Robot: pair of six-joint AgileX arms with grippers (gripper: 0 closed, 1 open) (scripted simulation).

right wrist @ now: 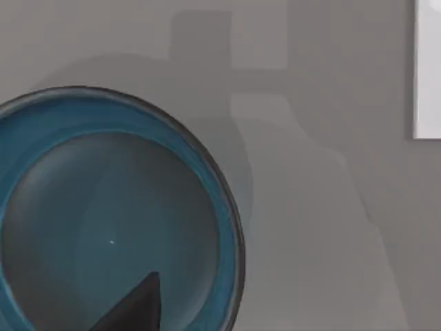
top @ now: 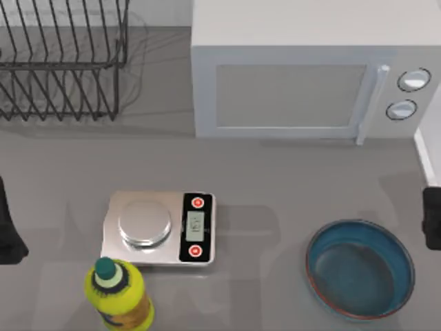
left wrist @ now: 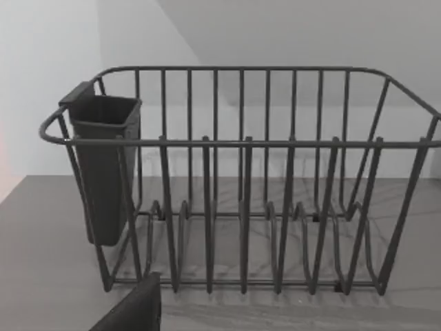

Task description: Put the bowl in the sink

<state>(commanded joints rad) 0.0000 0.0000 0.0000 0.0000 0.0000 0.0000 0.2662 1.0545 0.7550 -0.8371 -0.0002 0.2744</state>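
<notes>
The bowl [top: 360, 269] sits upright on the grey counter at the front right, teal-blue inside with a thin reddish-brown rim. It is empty. In the right wrist view the bowl [right wrist: 103, 207] lies just below the camera, with a dark tip of my right gripper [right wrist: 134, 307] over its inside. My right gripper [top: 433, 217] is at the right edge, just right of and behind the bowl, apart from it. My left gripper [top: 8, 231] is parked at the left edge. A white raised edge [top: 428, 155] at the far right is cut off; I cannot tell whether it is the sink.
A steel kitchen scale [top: 158, 227] stands left of centre, with a yellow bottle [top: 118, 295] in front of it. A white microwave [top: 310, 69] fills the back right. A black wire dish rack [top: 62, 58] stands at the back left, also facing the left wrist camera.
</notes>
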